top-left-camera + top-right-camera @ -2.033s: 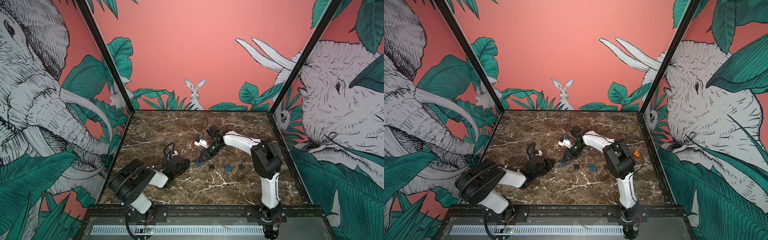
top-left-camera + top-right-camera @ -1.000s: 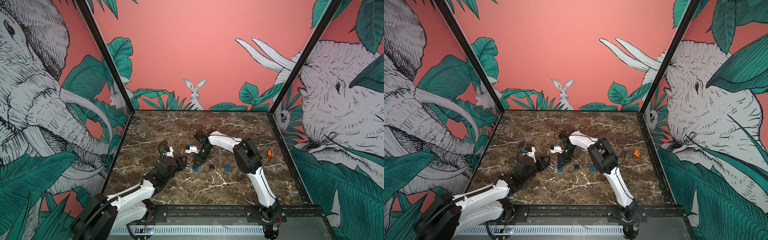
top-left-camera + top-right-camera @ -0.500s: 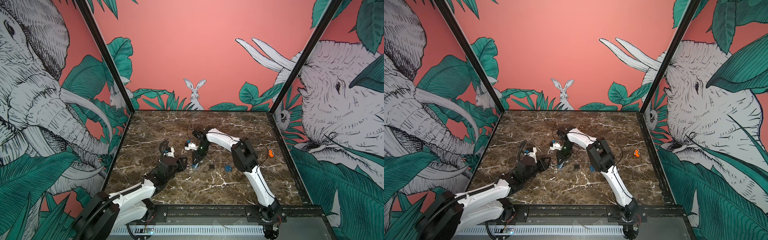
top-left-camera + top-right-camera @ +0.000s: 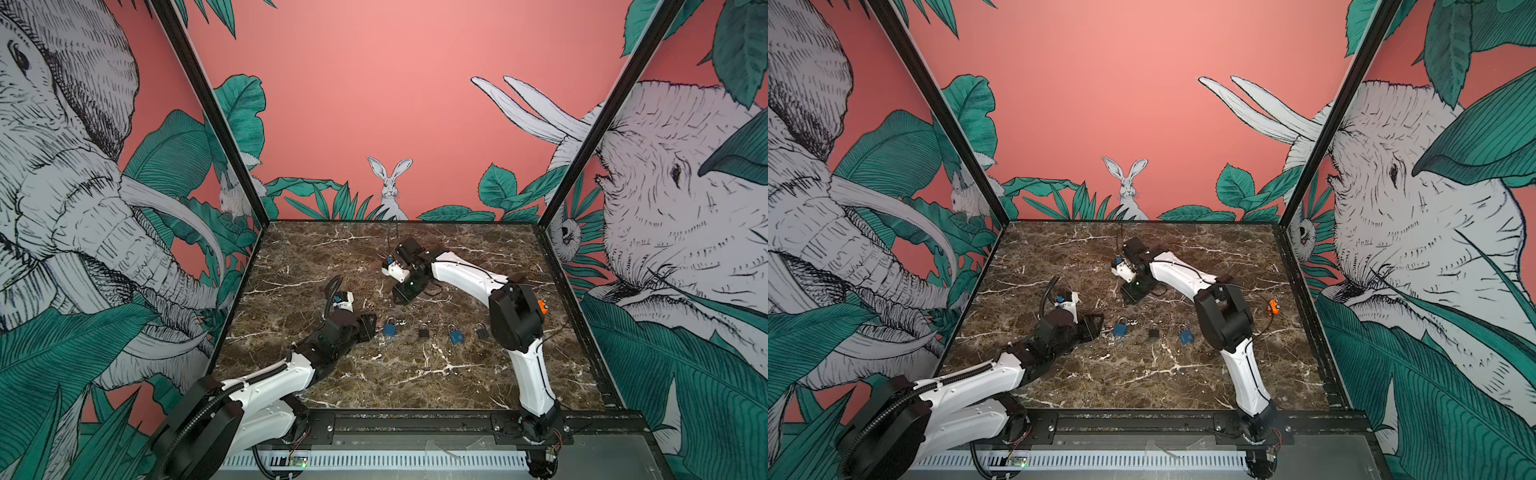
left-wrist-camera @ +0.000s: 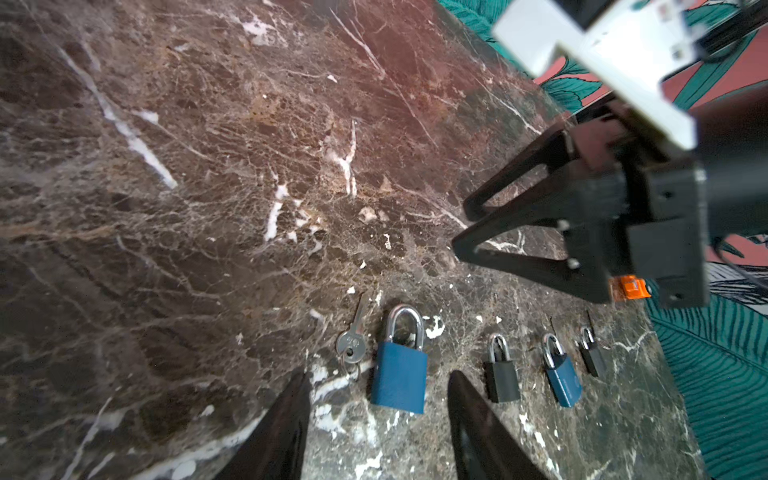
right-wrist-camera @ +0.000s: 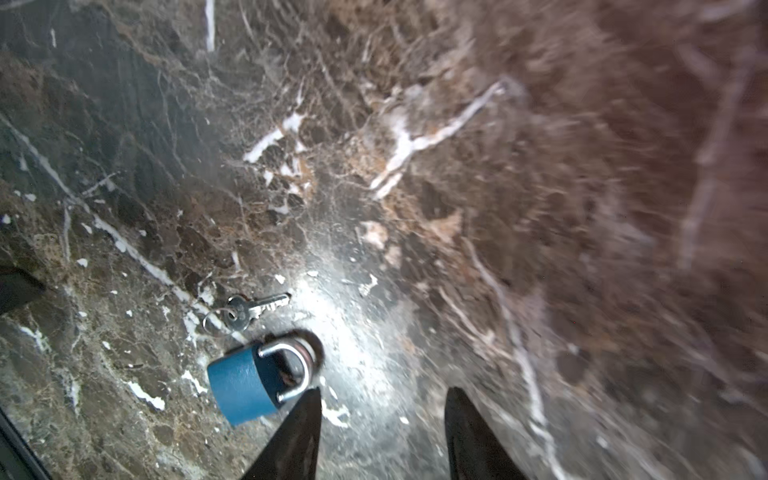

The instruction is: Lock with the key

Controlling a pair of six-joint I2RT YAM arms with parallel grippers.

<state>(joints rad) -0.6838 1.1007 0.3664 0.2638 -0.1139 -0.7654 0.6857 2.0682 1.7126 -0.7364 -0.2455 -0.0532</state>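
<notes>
A blue padlock (image 4: 389,328) (image 4: 1120,328) (image 5: 399,378) (image 6: 249,382) lies flat on the marble with its shackle closed. The silver key (image 4: 402,322) (image 4: 1133,321) (image 5: 353,336) (image 6: 253,309), on a small ring, lies loose beside it. My left gripper (image 4: 370,328) (image 4: 1092,324) (image 5: 378,376) is a little above the table, open, its fingers either side of the padlock's base without touching it. My right gripper (image 4: 405,293) (image 4: 1133,293) (image 5: 463,230) (image 6: 383,392) hovers behind the padlock, open and empty.
To the right of the blue padlock lie, in a row, a black padlock (image 4: 423,331) (image 5: 502,374), a second blue one (image 4: 455,336) (image 5: 561,378) and another black one (image 4: 482,331) (image 5: 592,353). An orange part (image 4: 541,307) sits near the right wall.
My right gripper has opened and pulled back from the blue padlock. The left arm was already near the padlock two seconds ago and has lifted and turned since.
</notes>
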